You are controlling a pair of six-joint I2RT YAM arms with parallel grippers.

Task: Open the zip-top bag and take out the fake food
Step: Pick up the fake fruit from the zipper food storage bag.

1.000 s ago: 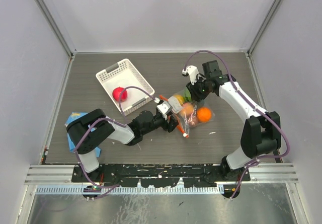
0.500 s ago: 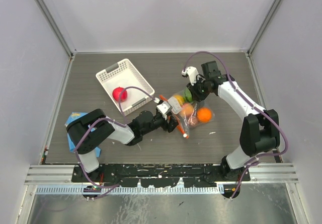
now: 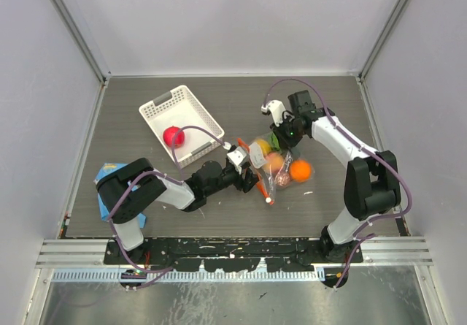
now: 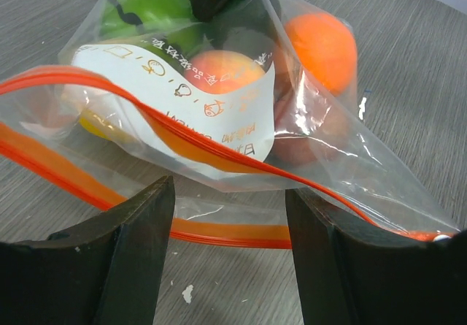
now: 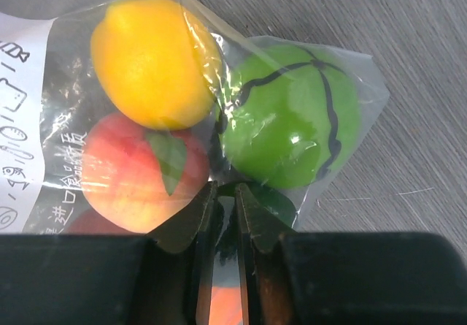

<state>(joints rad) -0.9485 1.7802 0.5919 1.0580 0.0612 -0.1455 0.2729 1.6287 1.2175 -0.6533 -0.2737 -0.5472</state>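
Observation:
The clear zip-top bag [image 3: 281, 166] lies mid-table with its red-orange zip strip [image 4: 219, 230] facing my left gripper. Its mouth gapes, the upper strip raised above the lower one. Inside is fake food: an orange ball [image 4: 321, 40], a peach [image 4: 226, 69], a yellow fruit [image 5: 153, 62] and a green melon [image 5: 292, 124]. My left gripper [image 4: 230, 193] is open, its fingers held above the table in front of the bag's mouth. My right gripper [image 5: 225, 188] is shut on the bag's film at the far end, between the peach and the melon.
A white basket [image 3: 157, 113] at the back left holds a red fruit [image 3: 173, 136]. A blue printed cloth [image 3: 109, 171] lies by the left arm's elbow. Grey walls close the table at the back and sides.
My right gripper has closed onto the bag's far end and shifted slightly left. The bag and its orange ball have moved a little nearer. The left gripper has held still.

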